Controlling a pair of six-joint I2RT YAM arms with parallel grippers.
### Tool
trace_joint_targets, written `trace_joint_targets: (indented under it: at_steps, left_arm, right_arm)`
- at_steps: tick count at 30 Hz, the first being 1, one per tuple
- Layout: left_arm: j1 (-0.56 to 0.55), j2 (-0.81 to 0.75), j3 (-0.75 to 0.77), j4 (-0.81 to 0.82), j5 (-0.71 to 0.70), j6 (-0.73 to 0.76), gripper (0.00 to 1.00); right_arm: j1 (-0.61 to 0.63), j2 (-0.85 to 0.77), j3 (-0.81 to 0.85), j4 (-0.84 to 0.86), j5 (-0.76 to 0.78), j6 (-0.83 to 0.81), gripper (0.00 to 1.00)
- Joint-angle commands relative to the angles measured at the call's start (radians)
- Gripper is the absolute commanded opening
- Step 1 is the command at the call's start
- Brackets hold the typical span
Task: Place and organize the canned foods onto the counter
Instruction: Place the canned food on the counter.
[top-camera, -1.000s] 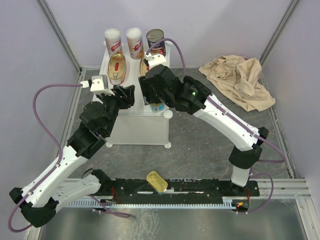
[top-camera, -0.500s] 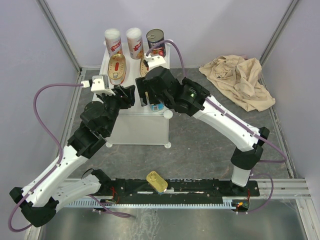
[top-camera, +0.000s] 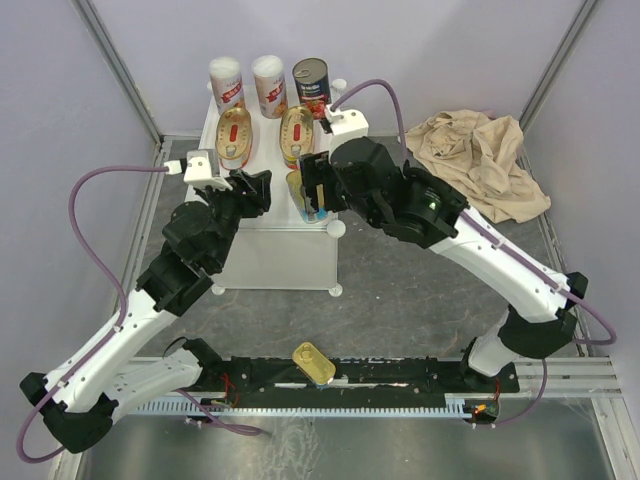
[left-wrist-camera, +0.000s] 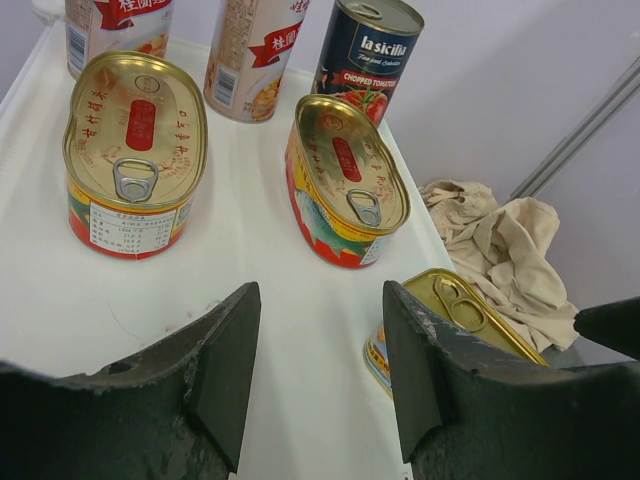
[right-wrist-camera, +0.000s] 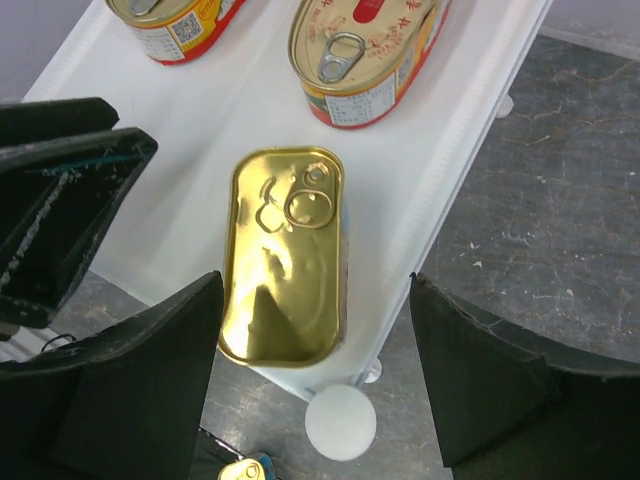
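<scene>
The white counter (top-camera: 272, 258) bears two white-and-red cylinders (top-camera: 227, 83) (top-camera: 269, 85) and a dark can with a red label (top-camera: 311, 80) at the back. Two red-yellow oblong tins (top-camera: 234, 137) (top-camera: 297, 134) lie in front of them. A gold rectangular tin (right-wrist-camera: 285, 255) lies flat near the counter's front right corner, apart from both fingers. My right gripper (right-wrist-camera: 315, 300) is open and empty above it. My left gripper (left-wrist-camera: 320, 370) is open and empty over the counter's front (left-wrist-camera: 250, 290). A second gold tin (top-camera: 313, 362) lies on the arms' base rail.
A beige cloth (top-camera: 480, 160) lies on the grey floor to the right of the counter. A round white knob (right-wrist-camera: 341, 423) marks the counter's front right corner. Grey walls and metal posts close in the back and the sides.
My right gripper has let go of the gold tin on the counter and drawn back up and to the right. The right oblong tin now shows. The left arm has not moved.
</scene>
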Motion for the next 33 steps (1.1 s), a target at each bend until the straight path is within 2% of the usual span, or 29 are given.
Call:
trace_joint_targets:
  at_steps: [1, 4, 10, 15, 23, 33]
  left_arm:
    - [-0.004, 0.000, 0.024, 0.006, -0.002, 0.009, 0.59]
    - [-0.003, 0.000, 0.021, 0.000, -0.005, 0.006, 0.59]
    - [-0.003, 0.005, 0.019, -0.012, -0.005, -0.001, 0.59]
    - [-0.004, 0.011, 0.024, -0.023, -0.008, 0.001, 0.59]
    - [-0.003, 0.011, 0.022, -0.034, 0.000, -0.001, 0.59]
    - [-0.004, -0.004, 0.015, -0.052, 0.010, -0.012, 0.59]
  right_arm:
    - [0.001, -0.102, -0.095, 0.084, 0.025, -0.018, 0.81]
    - [0.002, -0.153, -0.157, 0.116, 0.066, -0.026, 0.73]
    - [-0.005, -0.191, -0.219, 0.139, 0.130, -0.036, 0.50]
    - [-0.026, -0.199, -0.247, 0.153, 0.126, -0.029, 0.41]
    - [-0.074, -0.167, -0.259, 0.170, 0.067, -0.015, 0.33]
    - [-0.077, -0.104, -0.237, 0.191, 0.012, 0.002, 0.31]
